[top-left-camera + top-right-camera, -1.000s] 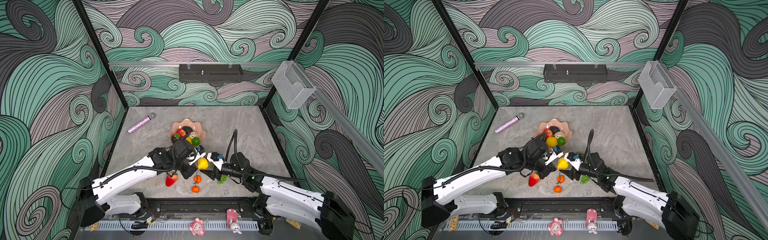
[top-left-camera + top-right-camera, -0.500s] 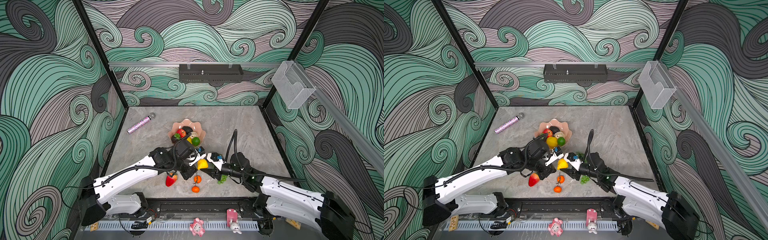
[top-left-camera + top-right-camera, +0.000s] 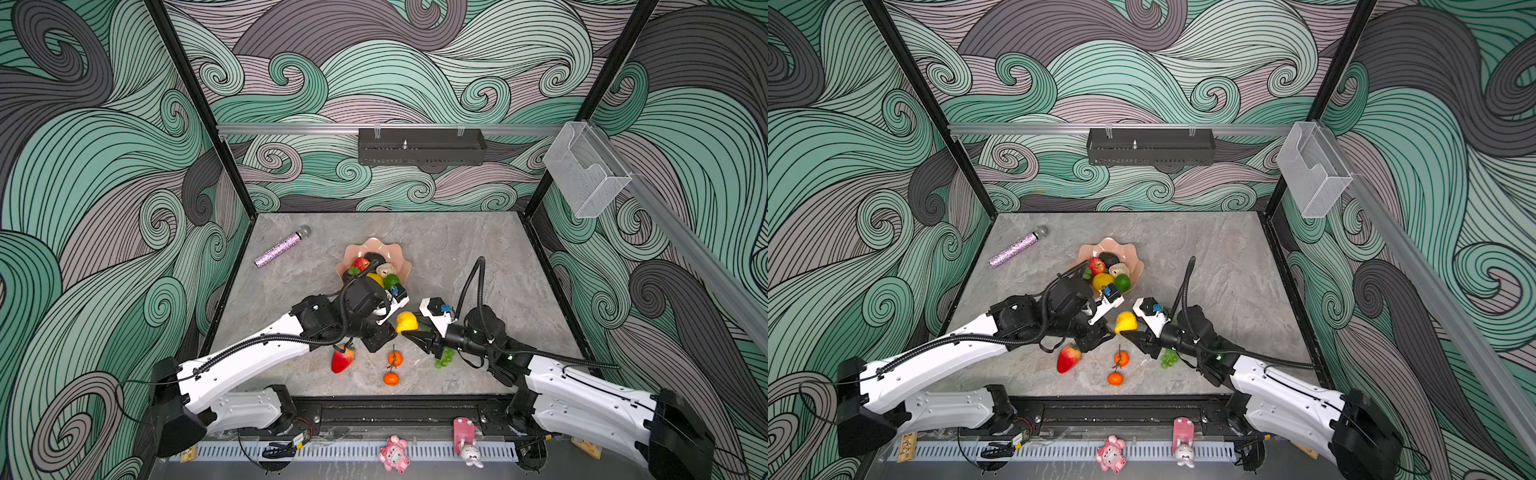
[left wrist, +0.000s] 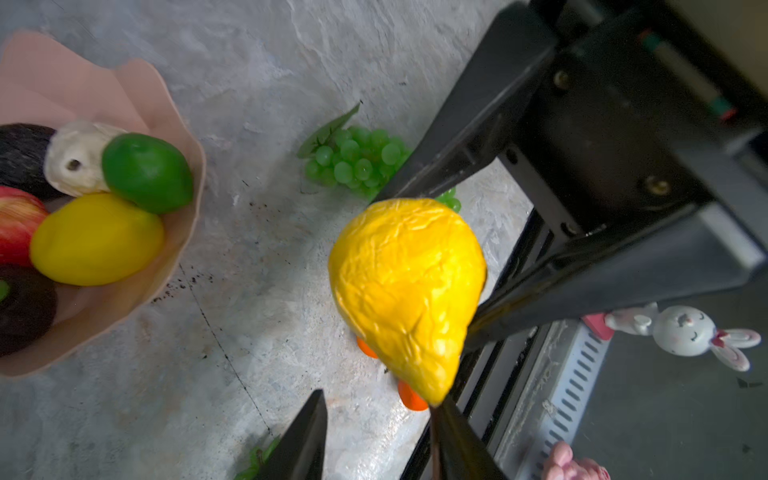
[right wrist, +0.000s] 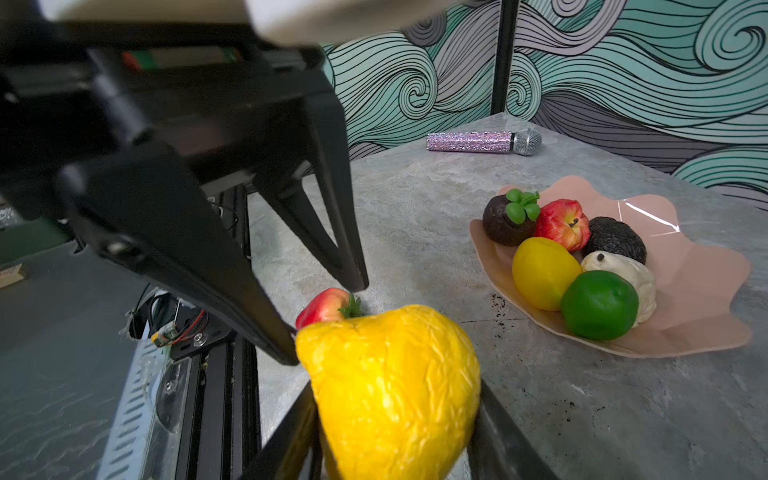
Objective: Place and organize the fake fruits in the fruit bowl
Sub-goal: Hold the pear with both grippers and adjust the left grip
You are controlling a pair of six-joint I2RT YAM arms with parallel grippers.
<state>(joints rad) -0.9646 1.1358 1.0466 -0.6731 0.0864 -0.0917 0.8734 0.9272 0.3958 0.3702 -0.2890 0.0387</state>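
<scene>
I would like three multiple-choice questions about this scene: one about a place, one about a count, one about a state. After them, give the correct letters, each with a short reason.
1. Where do the green grapes lie?
A. in the fruit bowl
B. on the table
C. in the clear wall box

2. How many tangerines lie on the table?
A. four
B. one
C. two

3. Which pincer grips the yellow pear?
A. the right one
B. the left one
C. neither

Answers:
1 B: the grapes rest on the grey surface.
2 C: two orange fruits show in both top views.
3 A: the right pincer clamps the pear on both sides, while the left pincer stands open.
</scene>
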